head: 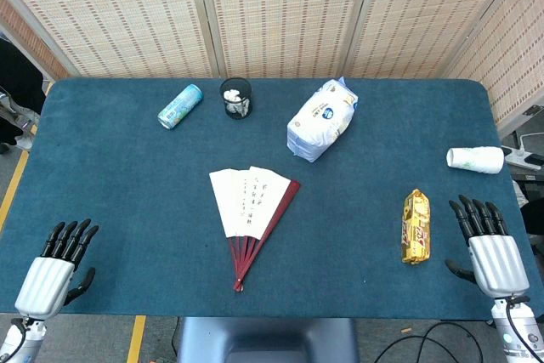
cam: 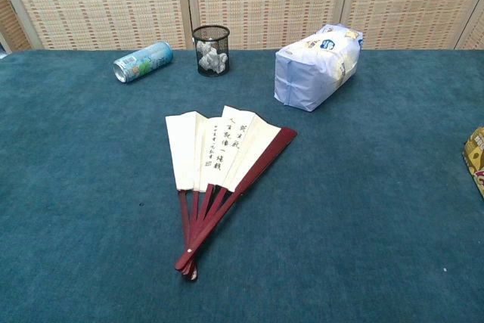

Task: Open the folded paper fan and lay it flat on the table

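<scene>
fan (head: 253, 214) partly spread, flat mid-table | left hand (head: 53, 274), right hand (head: 491, 252) spread, well apart

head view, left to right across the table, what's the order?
left robot hand → can → black mesh cup → paper fan → blue-white bag → yellow snack pack → right robot hand

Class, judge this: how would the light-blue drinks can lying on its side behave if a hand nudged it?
The light-blue drinks can lies sideways on the teal table cloth, so it would probably roll. Its smooth round wall may slip in a grip.
</scene>
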Motion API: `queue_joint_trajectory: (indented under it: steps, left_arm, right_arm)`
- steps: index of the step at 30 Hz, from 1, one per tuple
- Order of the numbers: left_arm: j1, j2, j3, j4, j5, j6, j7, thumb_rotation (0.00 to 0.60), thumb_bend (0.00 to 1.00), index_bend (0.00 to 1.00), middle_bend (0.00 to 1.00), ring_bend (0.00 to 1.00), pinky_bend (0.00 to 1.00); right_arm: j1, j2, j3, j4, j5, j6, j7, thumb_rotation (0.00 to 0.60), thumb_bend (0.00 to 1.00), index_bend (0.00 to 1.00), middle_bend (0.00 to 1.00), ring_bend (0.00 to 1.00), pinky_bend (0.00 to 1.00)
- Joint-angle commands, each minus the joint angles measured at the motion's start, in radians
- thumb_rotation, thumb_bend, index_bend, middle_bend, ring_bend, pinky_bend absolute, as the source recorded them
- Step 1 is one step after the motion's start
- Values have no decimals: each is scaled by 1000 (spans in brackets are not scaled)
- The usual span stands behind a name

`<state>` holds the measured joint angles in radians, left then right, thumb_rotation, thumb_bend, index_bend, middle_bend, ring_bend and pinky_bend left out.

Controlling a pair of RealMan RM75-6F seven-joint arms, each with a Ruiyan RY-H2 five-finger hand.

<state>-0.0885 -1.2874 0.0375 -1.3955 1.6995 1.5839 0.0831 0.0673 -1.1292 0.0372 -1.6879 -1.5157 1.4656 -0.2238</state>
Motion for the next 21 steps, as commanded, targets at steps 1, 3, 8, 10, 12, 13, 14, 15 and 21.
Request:
queue_joint_trajectory:
  steps: [1, 3, 8, 10, 12, 13, 14, 15, 21]
  left_arm:
    - [4, -6, -7, 6, -3, 13, 5, 600, 422, 56, 0, 0, 49]
    - [4, -7, -6, 3, -6, 12, -7, 600, 424, 63, 0, 0, 61]
    - [2, -14, -8, 20, -14, 2, -9, 600, 420, 62, 0, 0, 58]
    - [0, -14, -10, 24, -23, -6, -18, 600, 418, 52, 0, 0, 58]
    - [-4, -16, -15, 29, -29, -11, -32, 600, 415, 20, 0, 0, 59]
    - [-7, -18, -17, 32, -30, -14, -34, 600, 415, 8, 0, 0, 60]
    - [-10, -20, -18, 36, -32, -18, -36, 600, 414, 4, 0, 0, 60]
    - [-12, -22, -19, 39, -33, -21, -38, 600, 413, 1, 0, 0, 61]
    - [-22, -66, -30, 109, -12, -1, 16, 600, 430, 28, 0, 0, 70]
  right_arm:
    - [4, -10, 3, 11, -4, 1, -3, 600, 51, 0, 0, 0, 0]
    - [9, -33, 8, 30, -8, 3, 2, 600, 52, 0, 0, 0, 0]
    - [55, -99, 5, 86, -55, -37, 37, 600, 57, 3, 0, 0, 0]
    - [93, -146, 18, 121, -84, -58, 33, 600, 57, 42, 7, 0, 0]
    - [154, -205, 34, 169, -109, -113, 12, 600, 57, 131, 37, 0, 0]
    - [182, -233, 42, 187, -114, -141, 4, 600, 57, 173, 54, 0, 0]
    - [219, -271, 52, 209, -120, -178, -5, 600, 57, 218, 67, 0, 0]
    - [246, -301, 60, 226, -126, -201, -8, 600, 57, 259, 74, 0, 0]
    - [405, -530, 106, 407, -144, -308, -31, 600, 65, 403, 86, 0, 0]
